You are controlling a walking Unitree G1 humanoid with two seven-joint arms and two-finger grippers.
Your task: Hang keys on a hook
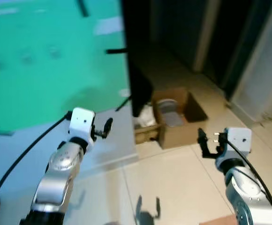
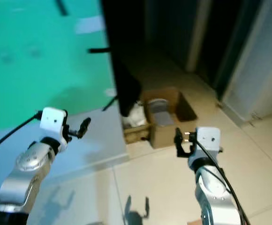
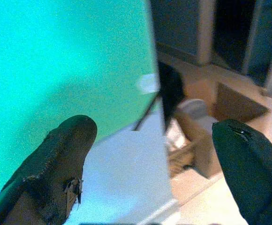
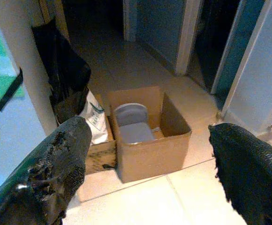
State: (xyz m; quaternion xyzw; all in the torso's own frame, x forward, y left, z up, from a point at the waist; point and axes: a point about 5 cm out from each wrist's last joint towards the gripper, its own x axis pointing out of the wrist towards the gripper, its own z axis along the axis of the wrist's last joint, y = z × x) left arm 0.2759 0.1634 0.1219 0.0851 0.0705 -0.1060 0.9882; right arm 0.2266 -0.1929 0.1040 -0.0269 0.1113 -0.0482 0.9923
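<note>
Keys, if they are anywhere here, cannot be made out, and I cannot pick out a hook for certain either; a few dark blurred marks sit on the green wall (image 1: pixel 42 56) that fills the upper left of the head view, but they are too soft to name. Below the green, the wall turns pale blue and runs down to the cream tiled floor (image 1: pixel 173 183).

Both arms are raised in front. The left gripper (image 1: pixel 105 127) sits left of centre in the head view, its black fingers (image 3: pixel 56 164) spread wide and holding nothing, pointing toward the wall's edge. The right gripper (image 1: pixel 206 143) sits at the lower right, its fingers (image 4: pixel 56 164) also wide apart and bare, aimed at an open cardboard box (image 4: pixel 150 140) on the floor.

The box stands just right of centre in the head view, with a pale grey container (image 4: pixel 131 122) inside. A black bag (image 4: pixel 63 79) hangs at the wall's corner, just beside the box, with a white bag (image 4: pixel 96 122) under it. Dark doorways lie across the upper right.
</note>
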